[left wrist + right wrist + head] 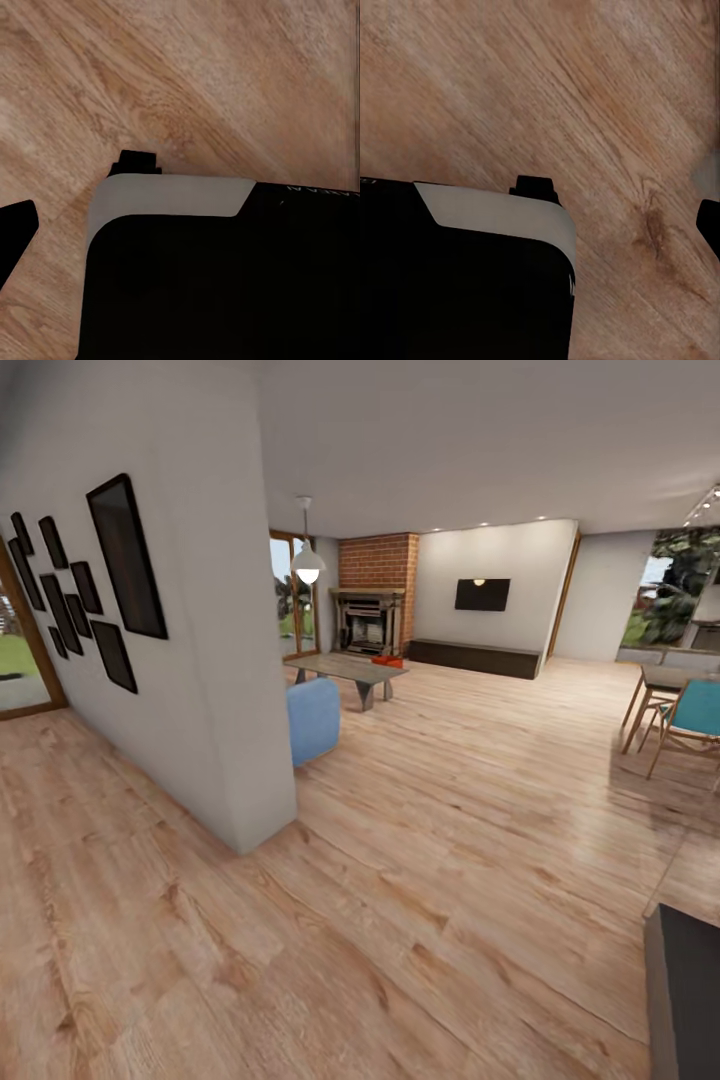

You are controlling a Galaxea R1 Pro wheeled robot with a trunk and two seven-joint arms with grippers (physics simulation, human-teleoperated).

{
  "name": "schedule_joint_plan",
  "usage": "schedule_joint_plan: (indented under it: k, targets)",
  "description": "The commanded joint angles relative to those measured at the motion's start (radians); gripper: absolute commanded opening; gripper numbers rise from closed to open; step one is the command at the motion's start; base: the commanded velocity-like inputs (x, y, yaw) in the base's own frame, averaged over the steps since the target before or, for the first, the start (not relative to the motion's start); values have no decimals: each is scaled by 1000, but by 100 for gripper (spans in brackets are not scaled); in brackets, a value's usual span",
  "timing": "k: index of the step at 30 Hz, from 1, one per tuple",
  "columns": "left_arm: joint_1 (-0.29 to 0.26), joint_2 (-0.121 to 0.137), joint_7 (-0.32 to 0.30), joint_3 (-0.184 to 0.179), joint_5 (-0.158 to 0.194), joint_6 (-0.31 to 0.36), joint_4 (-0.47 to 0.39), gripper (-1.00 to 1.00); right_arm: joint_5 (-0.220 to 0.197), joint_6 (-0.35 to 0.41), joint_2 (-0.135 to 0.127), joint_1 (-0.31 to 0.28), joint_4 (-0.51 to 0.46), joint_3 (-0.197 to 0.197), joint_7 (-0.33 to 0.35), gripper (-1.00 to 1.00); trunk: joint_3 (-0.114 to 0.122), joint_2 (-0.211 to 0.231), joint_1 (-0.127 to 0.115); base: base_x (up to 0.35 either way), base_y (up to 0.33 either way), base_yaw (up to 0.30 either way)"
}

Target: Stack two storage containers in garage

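Far across the living room, a small orange-red shape (388, 660) sits low in front of the brick fireplace (375, 595), beyond the coffee table (350, 668). It matches the storage containers but is too small to tell one from two. In the left wrist view a dark fingertip (16, 229) hangs over the wood-plank floor beside my black and white base (172, 199). In the right wrist view a dark fingertip (709, 223) shows over the same floor, next to the base (495, 214). Nothing is held that I can see.
A white partition wall (200, 690) hung with black frames juts out at the left, with a blue sofa end (313, 718) behind it. Dining table and teal chair (690, 715) stand at the right, and a dark unit (685, 1000) at the near right. Wood floor (470, 810) runs ahead.
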Motion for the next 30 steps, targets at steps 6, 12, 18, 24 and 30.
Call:
schedule_joint_plan:
  k: [6,12,18,24,30]
  targets:
    - [-1,0,-5,0,9,-3,1,100,-9,-5,1,-1,3,8,-1,100,-1,0,1,319,0,-250]
    - [-1,0,-5,0,9,-3,1,100,-9,-4,1,-1,3,8,-1,100,-1,0,1,319,0,-250]
    - [0,0,-5,0,9,-3,1,100,-9,-5,1,-1,3,9,-1,100,-1,0,1,319,0,-250]
    - [-1,0,-5,0,9,-3,1,100,-9,-5,1,-1,3,9,-1,100,-1,0,1,319,0,-247]
    - [-1,0,-5,0,9,-3,1,100,-9,-5,1,-1,3,9,-1,100,-1,0,1,319,0,-140]
